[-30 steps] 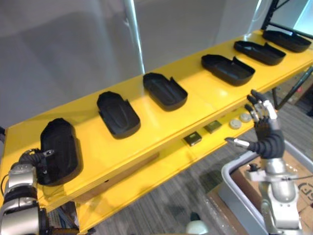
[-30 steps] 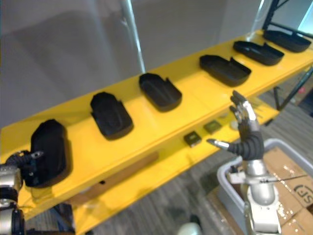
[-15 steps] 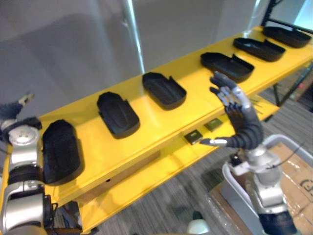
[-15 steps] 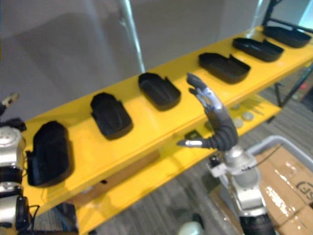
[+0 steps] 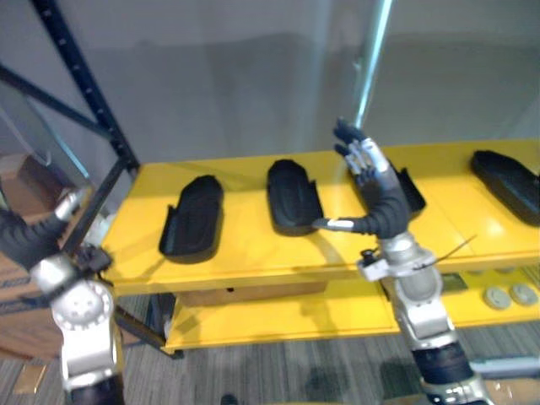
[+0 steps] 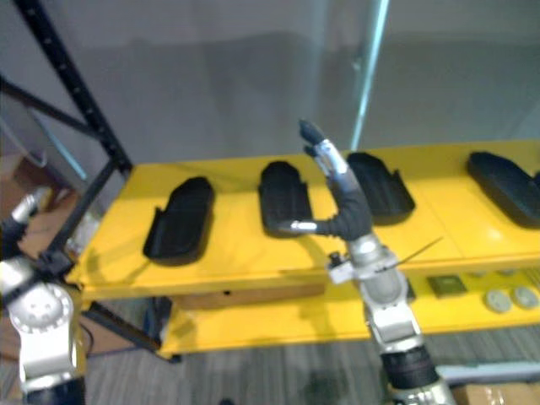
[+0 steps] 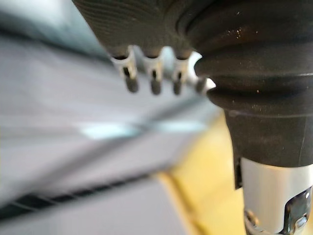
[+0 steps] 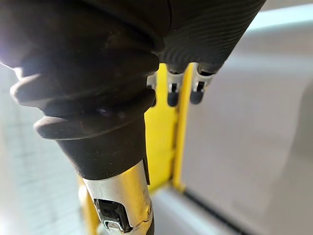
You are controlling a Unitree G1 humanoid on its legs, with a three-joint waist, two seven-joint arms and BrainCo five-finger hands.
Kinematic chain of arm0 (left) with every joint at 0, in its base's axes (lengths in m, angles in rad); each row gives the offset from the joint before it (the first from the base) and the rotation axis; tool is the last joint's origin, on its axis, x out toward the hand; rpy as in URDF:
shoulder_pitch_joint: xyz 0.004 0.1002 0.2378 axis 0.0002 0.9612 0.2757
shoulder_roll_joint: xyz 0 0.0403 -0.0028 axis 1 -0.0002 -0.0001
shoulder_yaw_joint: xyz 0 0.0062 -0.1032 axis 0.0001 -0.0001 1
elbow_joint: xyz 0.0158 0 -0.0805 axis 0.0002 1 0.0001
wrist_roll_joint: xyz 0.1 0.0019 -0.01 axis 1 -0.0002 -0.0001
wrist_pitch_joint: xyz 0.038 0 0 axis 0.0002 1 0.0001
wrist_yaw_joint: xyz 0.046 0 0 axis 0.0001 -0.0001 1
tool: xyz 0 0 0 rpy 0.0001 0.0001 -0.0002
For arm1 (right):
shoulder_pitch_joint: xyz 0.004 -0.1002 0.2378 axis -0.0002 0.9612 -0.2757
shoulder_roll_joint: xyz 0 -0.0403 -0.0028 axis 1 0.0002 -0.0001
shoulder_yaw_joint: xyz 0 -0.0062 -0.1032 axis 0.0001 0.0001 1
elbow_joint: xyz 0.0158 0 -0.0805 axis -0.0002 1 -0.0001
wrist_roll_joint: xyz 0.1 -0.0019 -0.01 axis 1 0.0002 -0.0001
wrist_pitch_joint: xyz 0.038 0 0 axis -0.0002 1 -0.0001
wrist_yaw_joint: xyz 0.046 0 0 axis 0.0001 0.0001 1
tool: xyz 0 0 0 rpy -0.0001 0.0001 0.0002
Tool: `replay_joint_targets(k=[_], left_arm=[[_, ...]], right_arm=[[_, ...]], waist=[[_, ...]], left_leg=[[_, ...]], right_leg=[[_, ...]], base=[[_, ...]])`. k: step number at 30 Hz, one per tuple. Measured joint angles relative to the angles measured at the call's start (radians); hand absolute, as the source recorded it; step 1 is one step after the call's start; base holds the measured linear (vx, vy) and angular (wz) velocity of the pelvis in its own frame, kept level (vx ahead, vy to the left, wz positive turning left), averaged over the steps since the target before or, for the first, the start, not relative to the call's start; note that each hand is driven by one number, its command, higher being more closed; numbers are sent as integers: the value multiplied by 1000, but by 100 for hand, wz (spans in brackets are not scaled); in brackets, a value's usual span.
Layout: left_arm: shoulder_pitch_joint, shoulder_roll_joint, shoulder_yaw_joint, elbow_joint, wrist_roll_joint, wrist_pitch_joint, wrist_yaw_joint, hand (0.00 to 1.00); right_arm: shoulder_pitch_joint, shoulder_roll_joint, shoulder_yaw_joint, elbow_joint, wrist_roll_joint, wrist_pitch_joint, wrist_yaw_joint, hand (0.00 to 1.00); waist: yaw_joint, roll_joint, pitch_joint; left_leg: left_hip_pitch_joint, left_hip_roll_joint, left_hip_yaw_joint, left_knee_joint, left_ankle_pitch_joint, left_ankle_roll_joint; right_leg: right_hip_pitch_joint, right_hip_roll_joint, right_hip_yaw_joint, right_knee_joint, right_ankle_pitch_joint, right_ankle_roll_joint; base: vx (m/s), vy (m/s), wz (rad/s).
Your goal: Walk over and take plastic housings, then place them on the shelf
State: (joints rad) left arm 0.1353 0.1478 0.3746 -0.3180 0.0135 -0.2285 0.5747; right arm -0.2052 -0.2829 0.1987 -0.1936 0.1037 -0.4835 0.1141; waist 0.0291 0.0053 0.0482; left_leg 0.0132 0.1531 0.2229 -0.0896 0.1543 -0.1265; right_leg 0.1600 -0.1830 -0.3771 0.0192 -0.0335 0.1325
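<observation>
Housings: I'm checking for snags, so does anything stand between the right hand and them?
Nothing visible does. The open, empty right hand is raised in front of the housings lying on the yellow shelf.

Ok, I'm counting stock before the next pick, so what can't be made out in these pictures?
Third plastic housing: partly hidden behind the right hand, left eye view.
Rightmost plastic housing: cut off by the right edge, both eye views.
Round parts on the lower shelf: too small to identify, right eye view.
Left hand: partly cut off by the left edge, left eye view.
</observation>
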Motion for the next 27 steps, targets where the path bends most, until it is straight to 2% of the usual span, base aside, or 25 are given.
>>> replay_joint_targets(k=[3,5,7,9,10,12,13,14,16,18,22,27], left_arm=[[107,-75,-12,67,-29,18,22,0],[147,-106,-15,251,-137,16,40,0],[178,-136,-16,373,-156,12,41,0],[221,-153,-49,469,-160,8,39,0],[225,-158,-69,549,-162,11,36,0],[224,-157,-90,678,-163,16,16,0],[224,-157,-103,752,-158,26,-26,0],[223,-156,-113,814,-150,48,-79,0],[219,-152,-118,902,-137,86,-144,0],[212,-143,-119,1061,-114,127,-213,0],[212,-104,-92,1210,-137,173,-259,0],[213,-91,-67,1269,-163,178,-264,0]], right_arm=[[-27,7,32,34,-3,23,16,0],[-93,10,67,78,-5,30,19,0],[-151,15,91,96,1,36,30,0],[-201,27,121,104,13,57,65,0],[-229,36,147,116,52,71,108,0],[-265,62,203,147,102,113,173,0],[-283,82,241,165,121,153,221,0],[-290,96,279,177,129,193,257,0],[-294,106,318,194,141,237,285,0],[-301,125,347,222,162,295,315,0],[-303,146,413,303,178,336,354,0],[-304,202,493,383,174,340,365,0]], waist=[[36,-21,-8],[62,-28,-2],[75,-38,2],[82,-44,3],[97,-52,4],[110,-58,6],[116,-59,7],[122,-60,9],[125,-61,12],[124,-63,19],[126,-63,27],[127,-58,34]], left_leg=[[-30,-1,-49,0,11,2],[-42,-1,-77,0,19,2],[-52,0,-100,0,20,3],[-69,0,-115,0,26,7],[-72,1,-120,0,29,10],[-72,1,-121,0,29,10],[-72,1,-121,0,29,10],[-72,1,-121,0,30,9],[-71,2,-122,0,30,9],[-66,7,-118,0,29,9],[-49,24,-100,0,24,2],[-49,42,-95,0,18,-7]], right_leg=[[1,5,-47,11,-13,-1],[12,10,-79,9,-18,2],[16,16,-96,7,-19,3],[16,22,-115,2,-20,4],[16,24,-118,1,-20,4],[17,25,-119,1,-20,3],[17,25,-119,1,-19,2],[17,25,-119,1,-19,1],[20,25,-118,0,-19,1],[25,29,-116,-3,-19,0],[24,42,-92,-4,-21,-5],[19,56,-85,-4,-27,-11]], base=[[-43,-30,50],[-67,-25,42],[-60,-34,34],[-40,-30,28],[-9,-20,14],[-1,-9,3],[0,0,0],[0,0,0],[0,0,0],[14,-30,-4],[6,-39,-15],[0,-42,-7]])
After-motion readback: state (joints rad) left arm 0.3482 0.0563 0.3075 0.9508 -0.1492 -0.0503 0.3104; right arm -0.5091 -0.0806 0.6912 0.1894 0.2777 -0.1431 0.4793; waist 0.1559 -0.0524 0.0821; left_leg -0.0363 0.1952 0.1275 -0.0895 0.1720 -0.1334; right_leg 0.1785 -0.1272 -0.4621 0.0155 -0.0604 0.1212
